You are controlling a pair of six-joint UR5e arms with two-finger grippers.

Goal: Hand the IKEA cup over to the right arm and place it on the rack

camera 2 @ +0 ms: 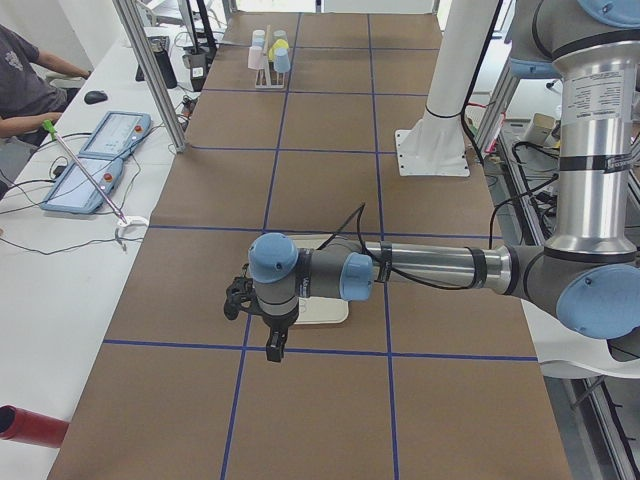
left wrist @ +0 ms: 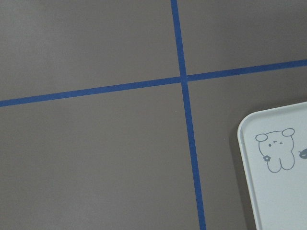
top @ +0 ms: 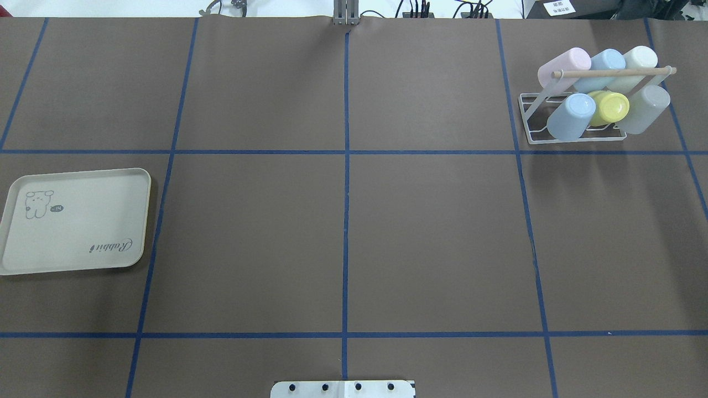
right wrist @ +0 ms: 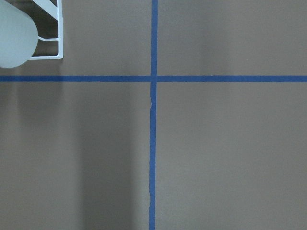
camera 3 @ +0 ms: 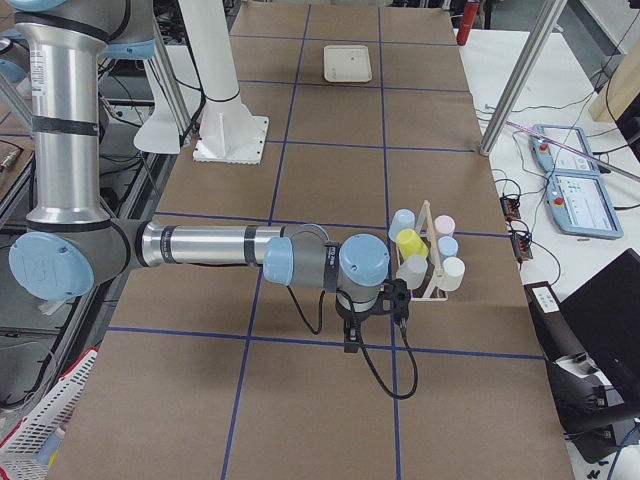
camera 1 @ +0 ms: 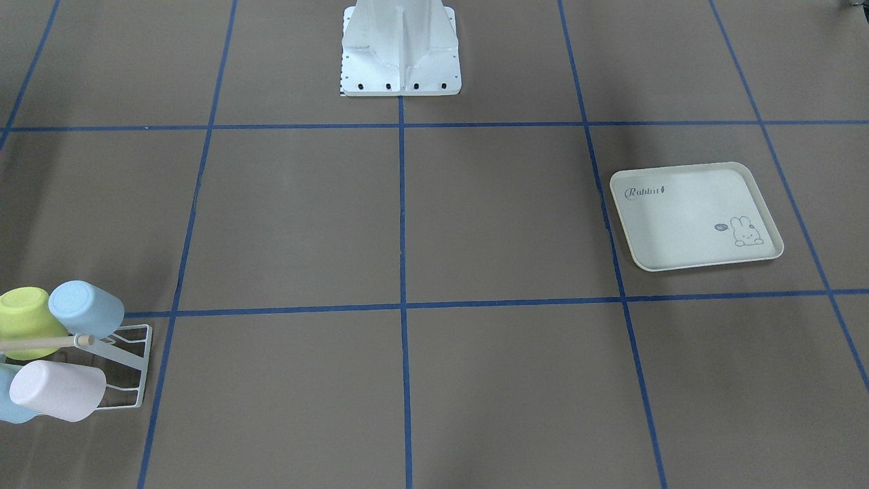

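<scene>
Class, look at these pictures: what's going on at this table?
Two robot arms work at a taped table. Six cups hang on the rack, and the tray lies bare. The left arm hovers beside the tray, the right arm beside the rack. Neither appears to hold a cup.

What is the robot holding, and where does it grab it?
Nothing, as far as shows: the left gripper and the right gripper look bare, and all cups sit on the rack.
</scene>
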